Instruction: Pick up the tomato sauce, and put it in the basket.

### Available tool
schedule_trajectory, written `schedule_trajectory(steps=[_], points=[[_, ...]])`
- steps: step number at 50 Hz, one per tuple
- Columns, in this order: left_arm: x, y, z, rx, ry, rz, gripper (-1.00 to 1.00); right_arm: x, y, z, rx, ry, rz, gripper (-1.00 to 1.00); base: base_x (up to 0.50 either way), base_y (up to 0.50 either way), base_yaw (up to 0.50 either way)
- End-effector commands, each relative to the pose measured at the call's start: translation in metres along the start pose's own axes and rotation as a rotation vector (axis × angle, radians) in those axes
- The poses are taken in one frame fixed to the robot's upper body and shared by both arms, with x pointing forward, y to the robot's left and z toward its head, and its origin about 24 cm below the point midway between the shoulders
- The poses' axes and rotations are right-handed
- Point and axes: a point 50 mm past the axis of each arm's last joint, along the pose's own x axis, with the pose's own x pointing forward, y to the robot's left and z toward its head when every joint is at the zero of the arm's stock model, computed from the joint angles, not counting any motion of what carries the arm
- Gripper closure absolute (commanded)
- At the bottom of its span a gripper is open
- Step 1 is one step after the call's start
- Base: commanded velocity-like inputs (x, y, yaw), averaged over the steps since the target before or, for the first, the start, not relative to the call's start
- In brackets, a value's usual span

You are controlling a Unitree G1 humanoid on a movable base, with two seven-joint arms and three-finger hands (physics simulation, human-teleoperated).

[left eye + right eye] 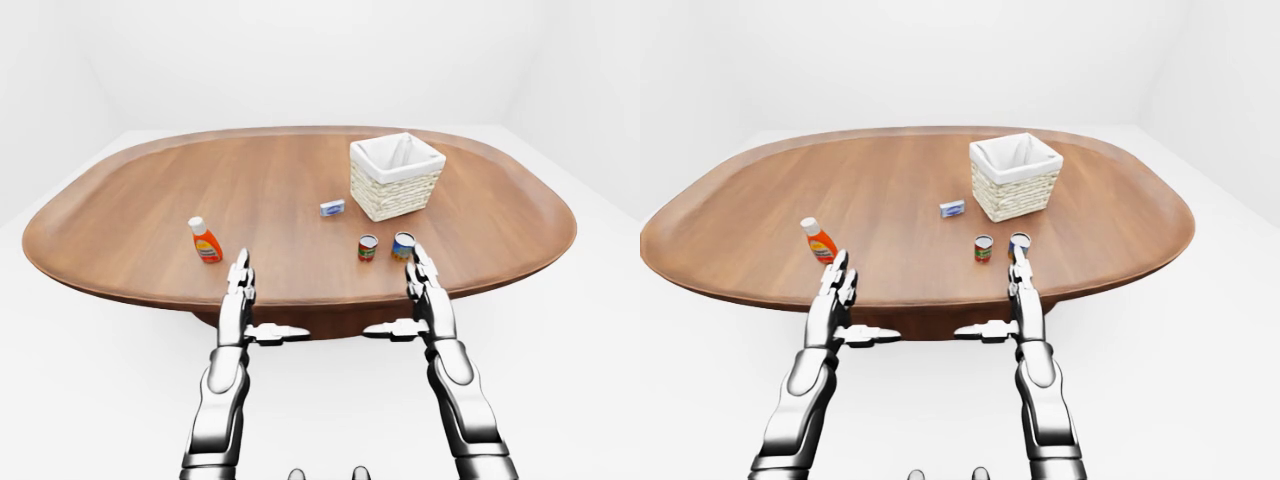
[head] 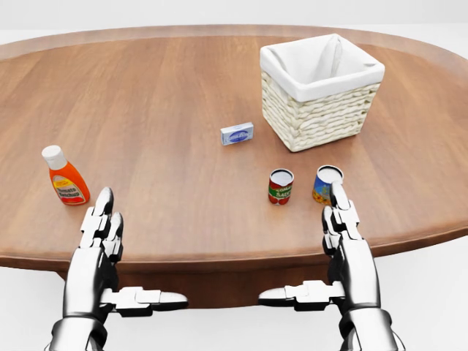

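The tomato sauce [image 2: 280, 186] is a small red can standing upright on the wooden table [image 2: 161, 95], near the table's lower edge in the head view. The white-lined wicker basket [image 2: 322, 91] stands above and to the right of it, with nothing showing inside. My right hand [image 2: 344, 230] is open at the table's near edge, fingers straight, its tips just under a blue-labelled can [image 2: 327, 183] that stands right of the red can. My left hand [image 2: 102, 234] is open too, at the lower left, holding nothing.
An orange bottle [image 2: 66, 178] with a white cap stands just above my left hand. A small blue and white box [image 2: 237, 134] lies left of the basket. White floor [image 1: 80, 380] surrounds the oval table.
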Motion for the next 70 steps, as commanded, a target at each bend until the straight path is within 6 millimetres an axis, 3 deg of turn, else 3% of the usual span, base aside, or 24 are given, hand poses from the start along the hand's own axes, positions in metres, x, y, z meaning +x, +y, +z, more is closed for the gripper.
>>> schedule_trajectory(steps=[1,10,21,28,30,34,40,45,59,70], points=[[-0.002,0.006,0.000,0.007,-0.002,-0.001,-1.00,-0.002,-0.008,0.003,0.007,-0.007,0.001,-1.00,0.00,0.00,0.00],[-0.003,0.006,0.003,0.005,-0.009,-0.005,-1.00,-0.004,-0.004,0.008,-0.002,-0.015,0.011,-1.00,0.00,0.00,0.00],[0.004,0.032,0.036,-0.036,-0.098,0.086,-1.00,-0.024,-0.024,0.055,-0.018,-0.189,-0.095,-1.00,0.00,0.00,0.00],[-0.022,0.036,0.094,-0.055,-0.359,0.125,-1.00,-0.066,-0.040,0.119,-0.085,-0.469,-0.190,-1.00,0.00,0.00,0.00],[-0.026,0.042,0.101,-0.078,-0.398,0.179,-1.00,-0.086,-0.045,0.143,-0.121,-0.584,-0.223,-1.00,0.00,0.00,0.00],[-0.029,0.061,0.116,-0.162,-0.469,0.303,-1.00,-0.116,-0.052,0.171,-0.154,-0.731,-0.272,-1.00,0.00,0.00,0.00],[-0.036,0.081,0.133,-0.257,-0.552,0.411,-1.00,-0.124,-0.066,0.172,-0.111,-0.715,-0.314,-1.00,0.00,0.00,0.00],[-0.045,0.084,0.149,-0.266,-0.626,0.405,-1.00,-0.126,-0.070,0.171,-0.077,-0.679,-0.316,-1.00,0.00,0.00,0.00],[-0.045,0.082,0.147,-0.265,-0.619,0.393,-1.00,-0.125,-0.068,0.170,-0.063,-0.663,-0.294,-1.00,0.00,-0.01,0.00],[-0.044,0.082,0.146,-0.262,-0.611,0.389,-1.00,-0.124,-0.066,0.170,-0.057,-0.659,-0.277,-1.00,0.00,-0.40,0.00]])
